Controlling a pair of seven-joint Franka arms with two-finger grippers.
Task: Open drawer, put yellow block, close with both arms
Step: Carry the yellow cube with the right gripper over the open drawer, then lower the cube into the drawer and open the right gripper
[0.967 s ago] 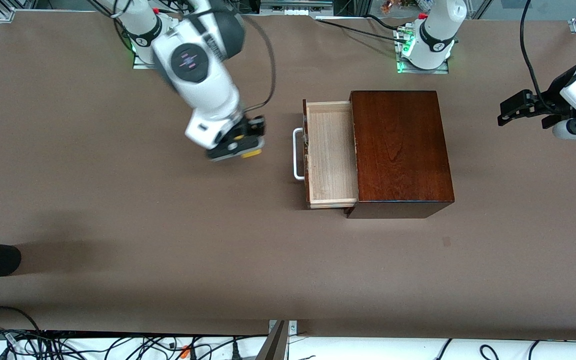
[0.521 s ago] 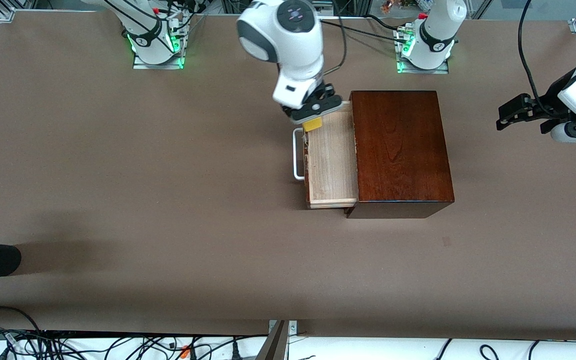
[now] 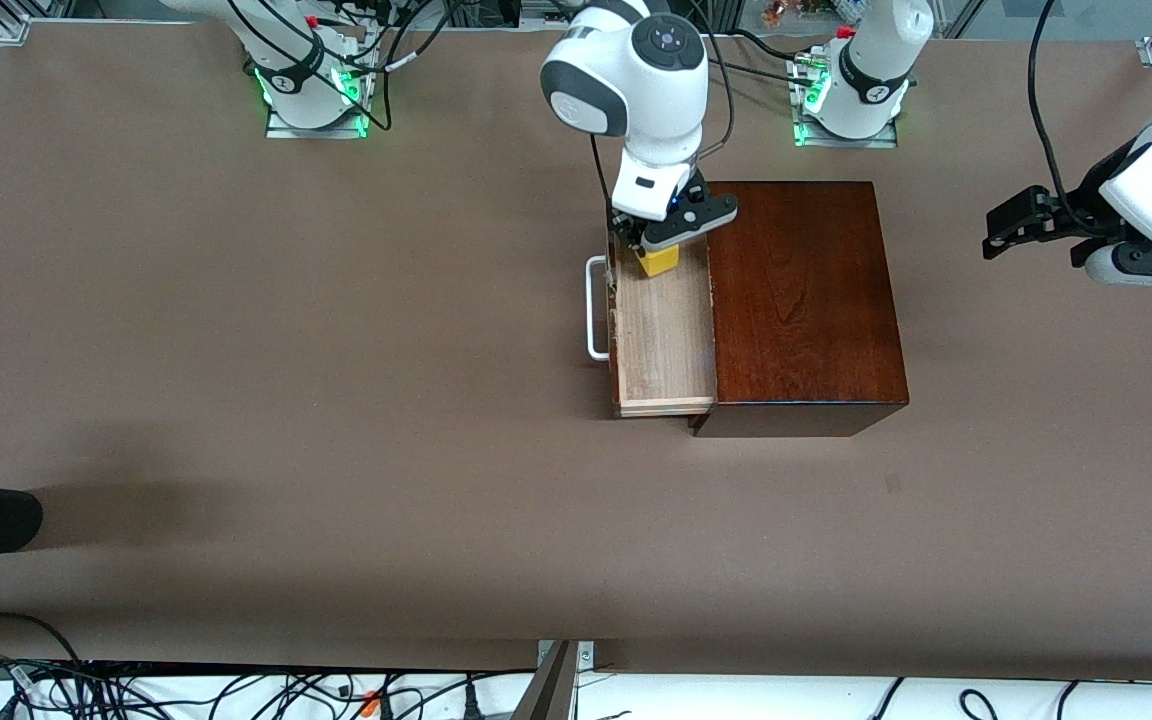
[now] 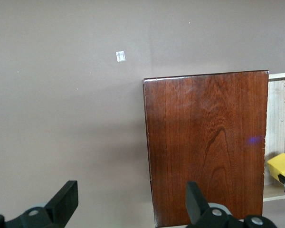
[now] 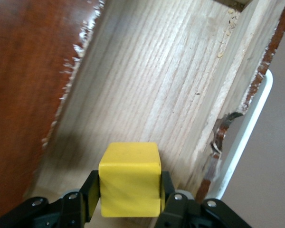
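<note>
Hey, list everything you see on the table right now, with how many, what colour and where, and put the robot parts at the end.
wooden box: one, dark reddish-brown, on the table, toward the left arm's end.
drawer: one, pale wood with a white handle, pulled open from the box toward the right arm's end.
yellow block: one, bright yellow, held over the open drawer, not yet released.
table: one, brown, under everything.
right gripper: one, black, over the drawer, fingers shut on the block.
left gripper: one, black, open, waiting over the table at the left arm's end, apart from the box.
</note>
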